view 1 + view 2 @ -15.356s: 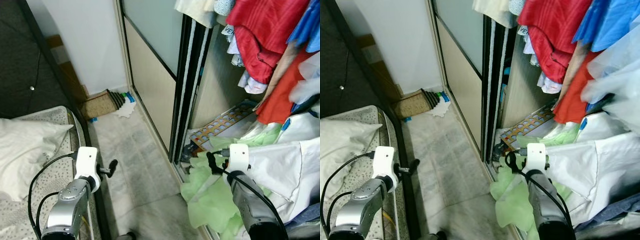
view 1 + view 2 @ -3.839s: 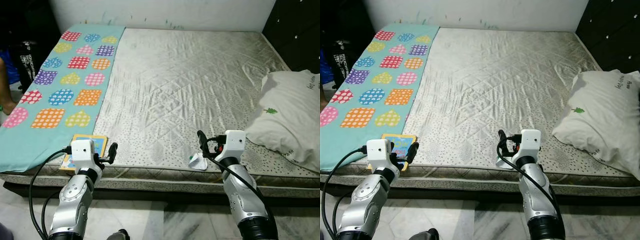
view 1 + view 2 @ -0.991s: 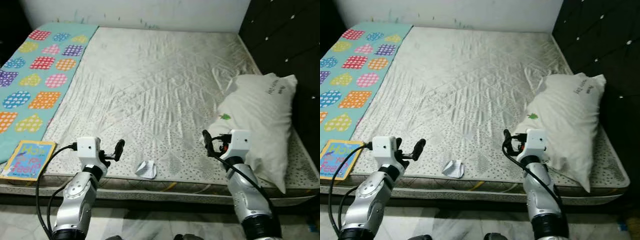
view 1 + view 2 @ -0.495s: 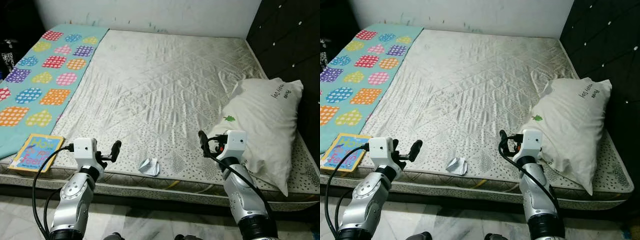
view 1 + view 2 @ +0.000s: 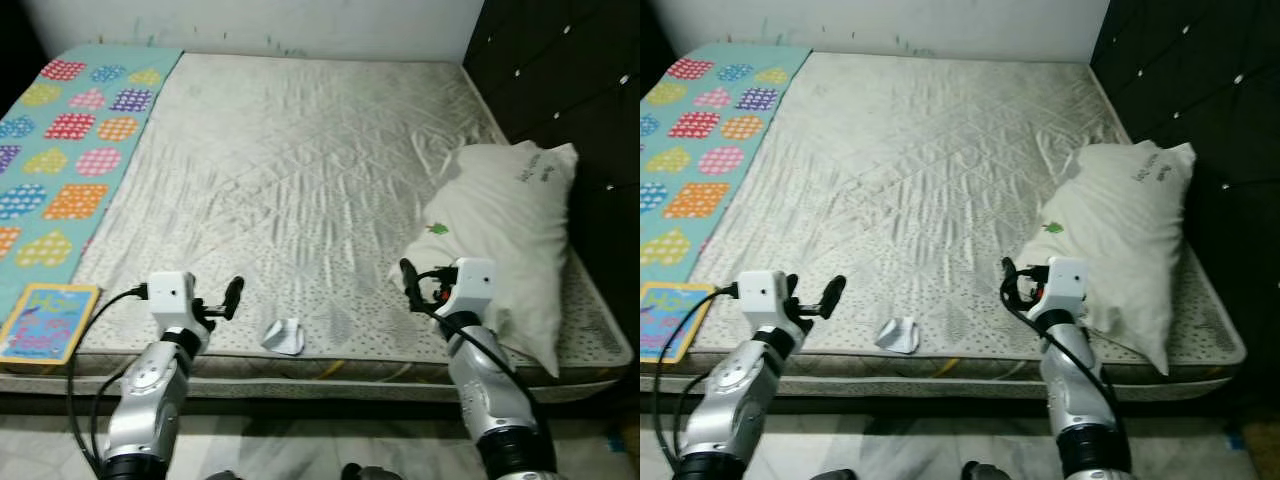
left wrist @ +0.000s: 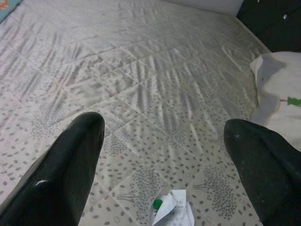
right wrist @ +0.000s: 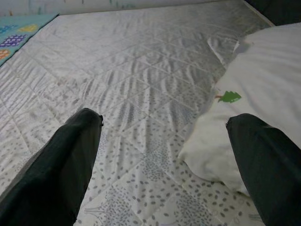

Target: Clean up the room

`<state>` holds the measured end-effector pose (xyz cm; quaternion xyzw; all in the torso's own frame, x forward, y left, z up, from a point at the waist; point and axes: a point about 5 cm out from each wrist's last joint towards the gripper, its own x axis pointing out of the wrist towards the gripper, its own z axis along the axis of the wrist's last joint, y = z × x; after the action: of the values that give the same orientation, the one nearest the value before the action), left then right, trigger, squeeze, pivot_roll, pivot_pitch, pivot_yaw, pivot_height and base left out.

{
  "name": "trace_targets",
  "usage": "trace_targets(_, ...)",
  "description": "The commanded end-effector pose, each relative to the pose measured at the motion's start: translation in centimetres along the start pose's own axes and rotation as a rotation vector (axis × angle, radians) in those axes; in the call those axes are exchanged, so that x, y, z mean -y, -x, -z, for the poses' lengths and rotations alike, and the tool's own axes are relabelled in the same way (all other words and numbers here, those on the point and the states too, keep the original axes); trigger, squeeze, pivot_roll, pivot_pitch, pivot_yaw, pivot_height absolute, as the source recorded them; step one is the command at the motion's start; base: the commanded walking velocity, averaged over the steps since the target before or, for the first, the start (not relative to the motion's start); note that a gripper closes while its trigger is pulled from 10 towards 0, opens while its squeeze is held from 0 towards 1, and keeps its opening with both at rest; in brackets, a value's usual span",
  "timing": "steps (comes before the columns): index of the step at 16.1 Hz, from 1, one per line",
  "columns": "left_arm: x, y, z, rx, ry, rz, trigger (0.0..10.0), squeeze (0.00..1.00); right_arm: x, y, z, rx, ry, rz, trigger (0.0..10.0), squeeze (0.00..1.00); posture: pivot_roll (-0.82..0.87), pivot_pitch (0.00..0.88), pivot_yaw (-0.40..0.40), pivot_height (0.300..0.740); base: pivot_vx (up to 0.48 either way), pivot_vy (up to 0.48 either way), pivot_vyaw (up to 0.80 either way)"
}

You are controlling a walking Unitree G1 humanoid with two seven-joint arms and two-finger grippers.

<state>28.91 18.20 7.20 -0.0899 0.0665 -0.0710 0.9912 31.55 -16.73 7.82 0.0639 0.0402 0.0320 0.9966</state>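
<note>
A crumpled white scrap of paper (image 5: 283, 336) is seen lying on the bare quilted mattress (image 5: 300, 170), near its front edge and roughly midway between the two arms. In the left wrist view the same scrap is found low between the fingers, with a small green mark on it. A children's book (image 5: 45, 320) is laid at the front left corner of the bed, on the edge of a teal patterned sheet (image 5: 70, 150). A white pillow (image 5: 510, 240) is propped towards the dark tufted headboard (image 5: 560, 80) on the robot's right.

The left gripper (image 5: 222, 300) is held well above the mattress edge, beside the scrap and a little to its left; its fingers are spread wide and nothing is gripped. The right gripper (image 5: 418, 285) is raised at the near corner of the pillow, likewise spread wide and empty.

The step in hand is judged to be the approach to loose litter on the bed, with nothing yet picked up. For the next move, the left gripper would need to be brought across and lowered over the scrap, and the fingers closed on a raised fold, since thin paper on soft fabric is easily pressed flat or pushed aside. The book is left for a later pass.
</note>
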Motion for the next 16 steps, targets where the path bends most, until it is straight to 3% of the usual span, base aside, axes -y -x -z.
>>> trace_targets(1, -0.46, 0.28, 0.29, -0.018, 0.002, -0.008, 10.0, 0.00, -0.08, 0.04, 0.30, -0.018, -0.009, 0.001, 10.0, 0.00, 0.04, 0.148, -0.028, 0.740, 0.000, 0.480, 0.00)
trace_targets(16, -0.43, 0.39, 0.26, -0.006, 0.008, -0.004, 10.0, 0.00, -0.21, 0.03, 0.43, -0.021, -0.007, -0.014, 10.0, 0.00, 0.04, 0.140, -0.032, 0.740, 0.000, 0.032, 0.00)
